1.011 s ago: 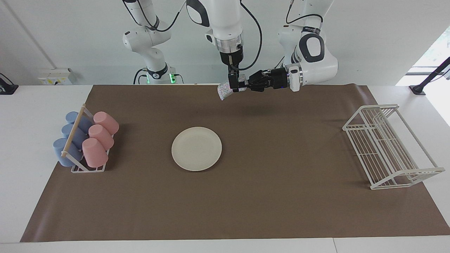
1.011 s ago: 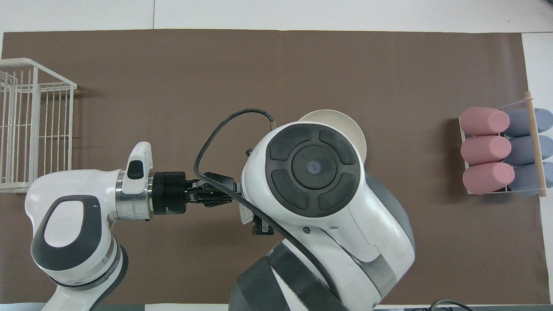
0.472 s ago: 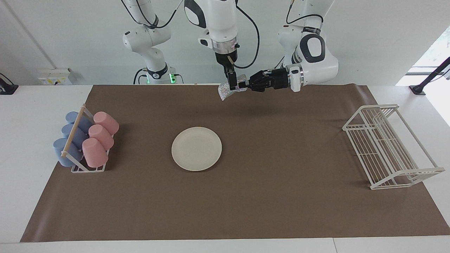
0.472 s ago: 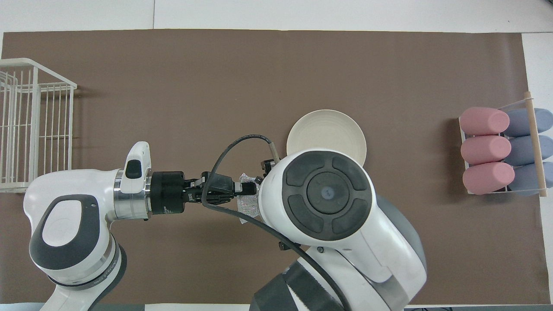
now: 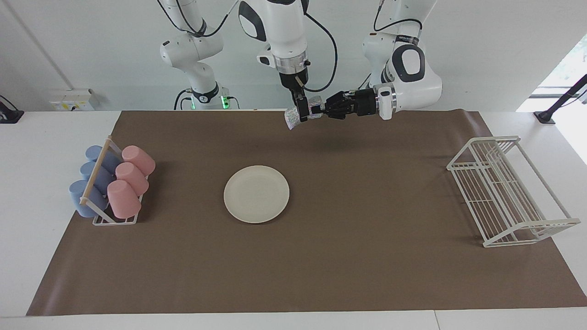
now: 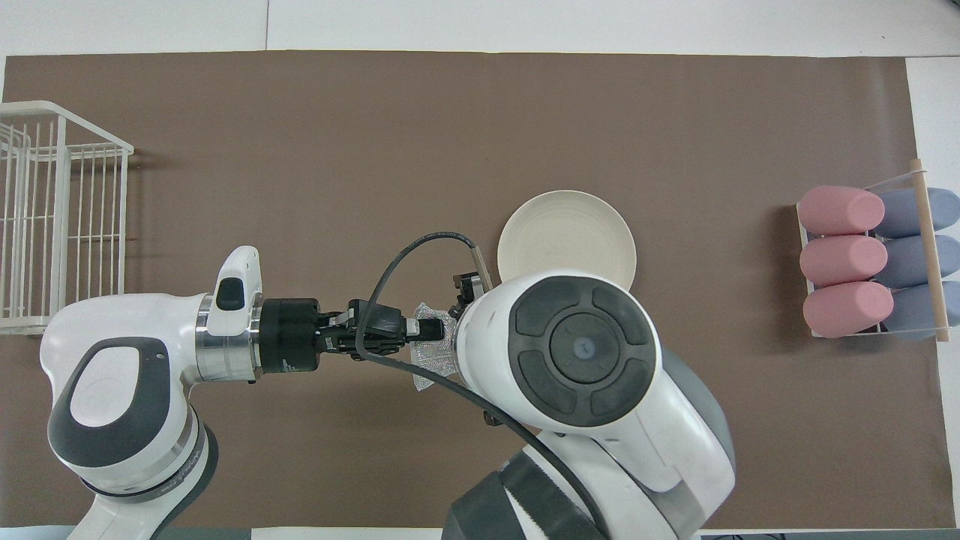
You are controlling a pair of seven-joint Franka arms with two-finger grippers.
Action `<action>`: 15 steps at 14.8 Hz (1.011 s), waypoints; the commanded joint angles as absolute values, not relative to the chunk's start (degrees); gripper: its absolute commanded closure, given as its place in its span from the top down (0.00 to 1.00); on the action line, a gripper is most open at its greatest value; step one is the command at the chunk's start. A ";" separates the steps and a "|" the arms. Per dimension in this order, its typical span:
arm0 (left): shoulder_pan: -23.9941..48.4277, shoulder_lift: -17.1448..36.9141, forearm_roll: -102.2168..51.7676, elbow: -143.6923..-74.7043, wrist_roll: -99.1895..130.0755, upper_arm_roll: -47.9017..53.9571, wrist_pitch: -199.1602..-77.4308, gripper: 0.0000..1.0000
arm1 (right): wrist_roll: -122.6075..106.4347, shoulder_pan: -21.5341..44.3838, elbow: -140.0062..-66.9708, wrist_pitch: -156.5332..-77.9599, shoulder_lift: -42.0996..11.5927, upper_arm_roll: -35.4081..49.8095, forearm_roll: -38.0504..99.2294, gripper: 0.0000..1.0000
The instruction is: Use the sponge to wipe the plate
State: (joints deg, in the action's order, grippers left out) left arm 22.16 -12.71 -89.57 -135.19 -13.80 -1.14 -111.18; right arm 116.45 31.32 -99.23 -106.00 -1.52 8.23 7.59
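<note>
Currently, facing view first:
sponge [image 5: 292, 117]: crinkly silvery wad with colour speckles, up in the air over the brown mat [image 5: 321, 275] at the robots' edge, well clear of the plate.
left gripper [image 5: 316, 110]: reaches in sideways, fingers pressed together, pinching the sponge's end.
right gripper [image 5: 301, 112]: points straight down at the same wad, fingers spread wide, one finger against the sponge; no squeeze visible.
plate [image 5: 256, 194]: round, flat, matte cream, lying on the mat mid-table, untouched.
step: looks like a handover mid-air. Advice: close right fully on the wad's bulk before left lets go; foil-like wad will crush and slip, so grab deep, not by an edge.
cup rack [image 5: 114, 219]: white wire rack, pink and blue cups on their sides, at the right arm's end.
dish rack [image 5: 509, 190]: white wire, at the left arm's end.

Overhead view:
sponge [image 6: 431, 360]: only a wrinkled sliver shows between left gripper [image 6: 424, 328] and the right arm's wrist.
right gripper: hidden under its own wrist here.
plate [image 6: 559, 229]: smooth rim, nearer edge covered by the right arm.
next: carry the wad over the plate, press flat, wipe in circles.
</note>
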 commanded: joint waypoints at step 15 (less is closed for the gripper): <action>21.45 -14.33 -88.26 -136.58 -10.30 -1.67 -109.16 1.00 | 115.05 29.62 -101.87 -110.30 1.14 8.26 10.37 0.00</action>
State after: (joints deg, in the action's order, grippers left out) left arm 21.99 -12.75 -89.38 -135.34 -12.69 -1.61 -110.14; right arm 116.45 30.38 -100.03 -108.73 -0.44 8.14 9.11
